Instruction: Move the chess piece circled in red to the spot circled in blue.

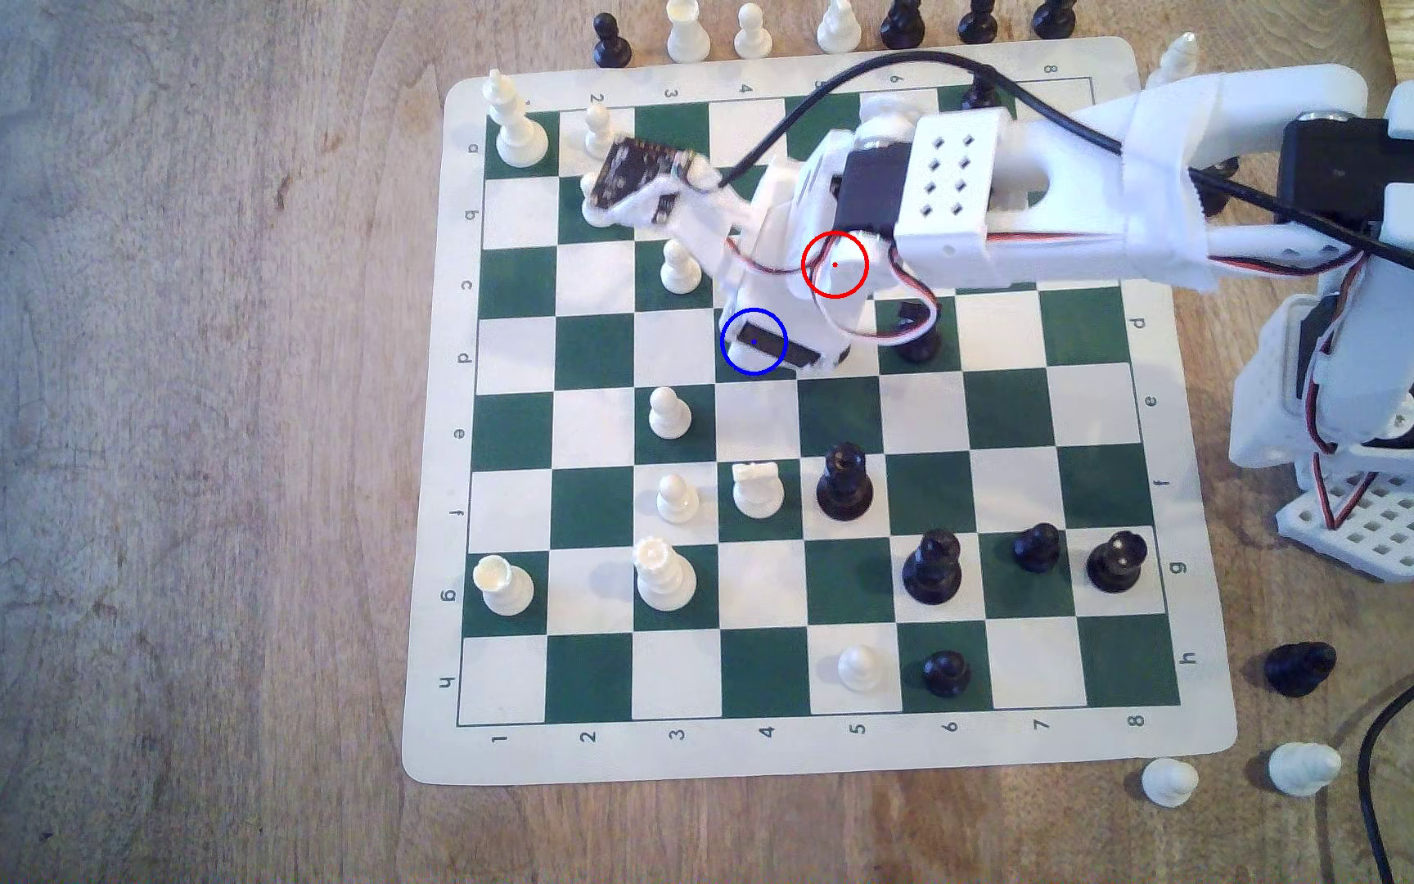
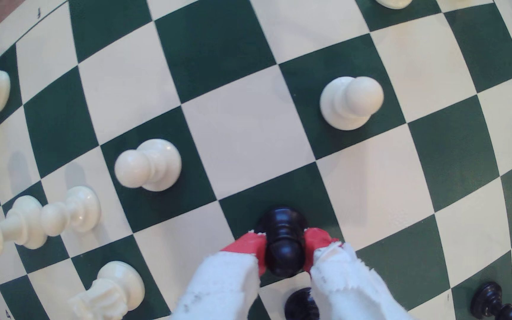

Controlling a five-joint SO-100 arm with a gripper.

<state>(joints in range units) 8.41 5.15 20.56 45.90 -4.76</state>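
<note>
In the wrist view the small glossy black pawn [image 2: 284,243] stands between my red-tipped fingers [image 2: 245,246]. My gripper [image 2: 282,241] is shut on its collar and head. The pawn's round base sits low on a dark green square [image 2: 279,194]; I cannot tell whether it touches. In the exterior view the blue ring [image 1: 754,341] and the red ring [image 1: 835,264] both lie over my white arm, which hides the pawn and the squares beneath.
In the wrist view, white pawns [image 2: 350,103] [image 2: 148,164] stand one or two squares away and a black piece [image 2: 301,304] stands just behind the fingers. The exterior view shows a black piece [image 1: 916,340] beside the arm and white pawns [image 1: 678,268] [image 1: 670,412] nearby. Captured pieces line the board's edges.
</note>
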